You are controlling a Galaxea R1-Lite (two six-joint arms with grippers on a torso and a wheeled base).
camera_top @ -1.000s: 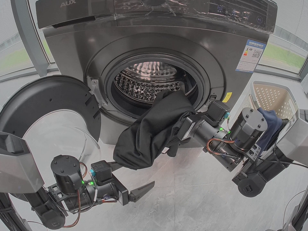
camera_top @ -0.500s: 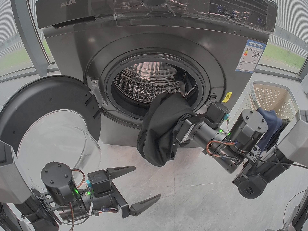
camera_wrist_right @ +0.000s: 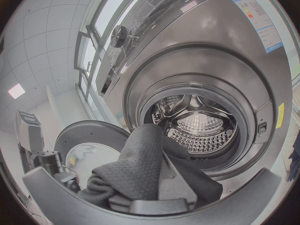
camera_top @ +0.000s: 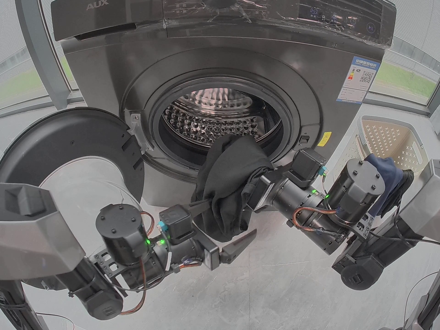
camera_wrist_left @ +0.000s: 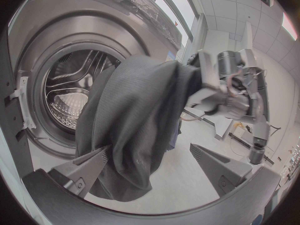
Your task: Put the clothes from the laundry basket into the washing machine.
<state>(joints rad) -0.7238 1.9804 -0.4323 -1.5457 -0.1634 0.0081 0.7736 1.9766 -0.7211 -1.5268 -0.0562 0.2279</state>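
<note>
Fingers point(camera_top: 238, 246) on the left gripper point(camera_top: 231, 218) are spread wide, closest to the camera. They sit one on each side of the dangling tail of the black garment point(camera_top: 229, 179), not squeezing it yet. In the left wrist view, one tip looks to be just touching the fabric point(camera_wrist_left: 134, 119). A second ago this arm was a bit lower and off to the left with nothing between its fingers, so it has swung up and in around the cloth.

Just past it, the right gripper point(camera_top: 256, 186) is clamped on the top bunch of the garment and has crept a bit back from the opening. The cloth hung broad and low before. Now it's pulled in narrower, its top draped on the lower lip of the washing machine point(camera_top: 137, 69), with most of it still outside the drum point(camera_top: 211, 115).

My guess is the left is there to grab the tail and stuff it in, so the piece goes in whole instead of sliding back out.

Open door point(camera_top: 68, 138) is off to the left. Further back on the right, the laundry basket point(camera_top: 389, 138) has a blue garment point(camera_top: 389, 175) hanging over its rim, so there's at least one more piece to load.
</note>
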